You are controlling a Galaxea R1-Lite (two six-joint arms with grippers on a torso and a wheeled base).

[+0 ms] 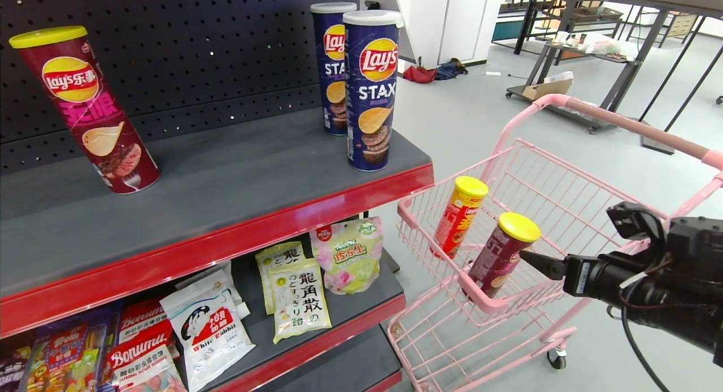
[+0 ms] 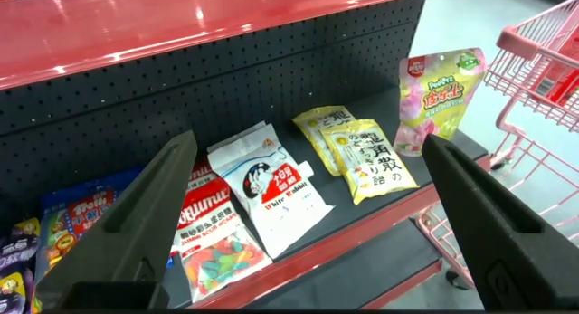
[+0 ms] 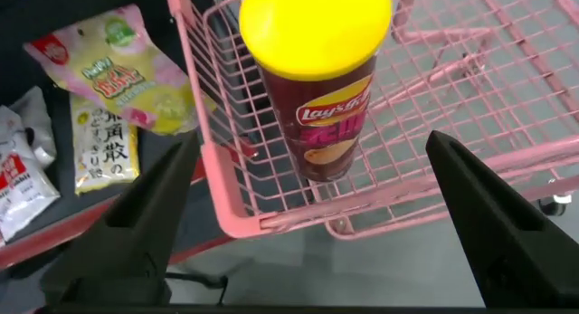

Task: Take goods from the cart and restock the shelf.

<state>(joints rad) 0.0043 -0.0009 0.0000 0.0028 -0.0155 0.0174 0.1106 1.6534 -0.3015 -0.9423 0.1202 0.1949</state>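
Observation:
The pink cart [image 1: 615,120] stands right of the shelf and holds two chip cans with yellow lids: a red can [image 1: 458,218] and a maroon can [image 1: 501,255], both leaning on the cart's near-left wall. My right gripper [image 1: 536,263] hangs just outside the cart, level with the maroon can's top, fingers open. In the right wrist view the maroon can [image 3: 318,97] stands ahead of the open right gripper [image 3: 312,228], beyond the cart rim [image 3: 237,210]. My left gripper [image 2: 308,228] is open and holds nothing, facing the lower shelf's snack bags [image 2: 271,192].
The grey top shelf [image 1: 237,171] carries a tilted maroon can [image 1: 85,109] at the left and two blue cans [image 1: 370,90] at the right end, with bare room between them. Snack bags [image 1: 296,293] lie on the lower shelf. Tables and racks stand far behind the cart.

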